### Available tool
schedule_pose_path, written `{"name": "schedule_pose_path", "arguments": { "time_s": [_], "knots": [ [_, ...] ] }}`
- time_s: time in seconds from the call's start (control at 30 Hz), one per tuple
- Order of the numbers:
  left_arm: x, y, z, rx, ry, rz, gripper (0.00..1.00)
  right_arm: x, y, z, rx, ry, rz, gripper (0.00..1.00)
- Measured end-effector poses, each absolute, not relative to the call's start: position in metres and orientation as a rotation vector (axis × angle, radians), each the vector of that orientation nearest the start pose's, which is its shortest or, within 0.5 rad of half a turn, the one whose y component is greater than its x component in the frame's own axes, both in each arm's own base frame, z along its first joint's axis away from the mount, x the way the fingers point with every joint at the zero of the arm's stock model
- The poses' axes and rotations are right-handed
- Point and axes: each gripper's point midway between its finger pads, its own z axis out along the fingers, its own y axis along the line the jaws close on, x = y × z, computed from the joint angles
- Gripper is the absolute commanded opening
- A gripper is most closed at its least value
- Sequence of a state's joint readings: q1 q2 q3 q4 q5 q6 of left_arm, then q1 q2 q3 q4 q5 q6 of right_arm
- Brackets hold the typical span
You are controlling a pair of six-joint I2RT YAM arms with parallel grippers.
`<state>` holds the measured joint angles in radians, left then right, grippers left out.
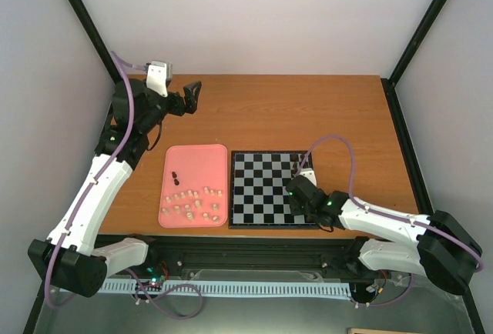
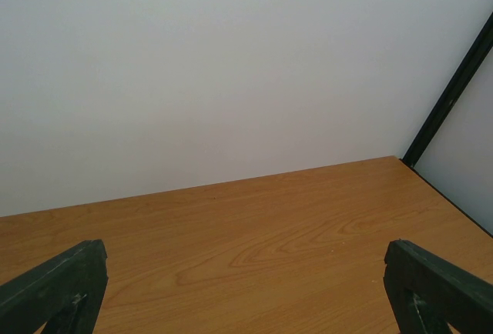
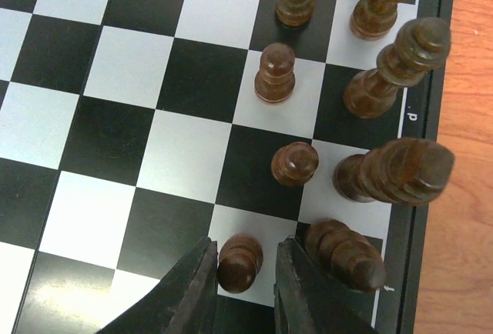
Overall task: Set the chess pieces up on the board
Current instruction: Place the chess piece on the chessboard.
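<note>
Bracketing a dark pawn (image 3: 239, 263) on the board (image 3: 115, 118), the right claw (image 3: 245, 251), grip uncertain; left claw (image 2: 243, 255) wide open.

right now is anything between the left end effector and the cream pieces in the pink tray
Yes, two dark pieces. The left end effector is open above bare table beyond the pink tray; the two dark pieces in the tray lie between it and the cream pieces.

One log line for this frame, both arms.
left gripper: open, empty, over table | right gripper: slightly open astride dark pawn standing on board | pink tray: mostly cream pieces
</note>
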<state>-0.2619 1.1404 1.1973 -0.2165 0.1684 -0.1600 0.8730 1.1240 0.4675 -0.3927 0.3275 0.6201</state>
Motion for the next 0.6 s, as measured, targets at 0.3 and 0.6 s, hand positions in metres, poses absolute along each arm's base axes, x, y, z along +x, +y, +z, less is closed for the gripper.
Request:
{"name": "schedule_pose_path", "arguments": {
  "time_s": [0.3, 0.6],
  "knots": [
    [0.37, -0.13, 0.389, 0.216, 1.737, -0.457, 1.0, 0.202, 0.157, 0.049, -0.219, 2.529, 0.153, 0.24],
    [0.37, -0.13, 0.389, 0.216, 1.737, -0.456, 1.0, 0.205, 0.166, 0.065, -0.262, 2.486, 0.188, 0.24]
  ]
}}
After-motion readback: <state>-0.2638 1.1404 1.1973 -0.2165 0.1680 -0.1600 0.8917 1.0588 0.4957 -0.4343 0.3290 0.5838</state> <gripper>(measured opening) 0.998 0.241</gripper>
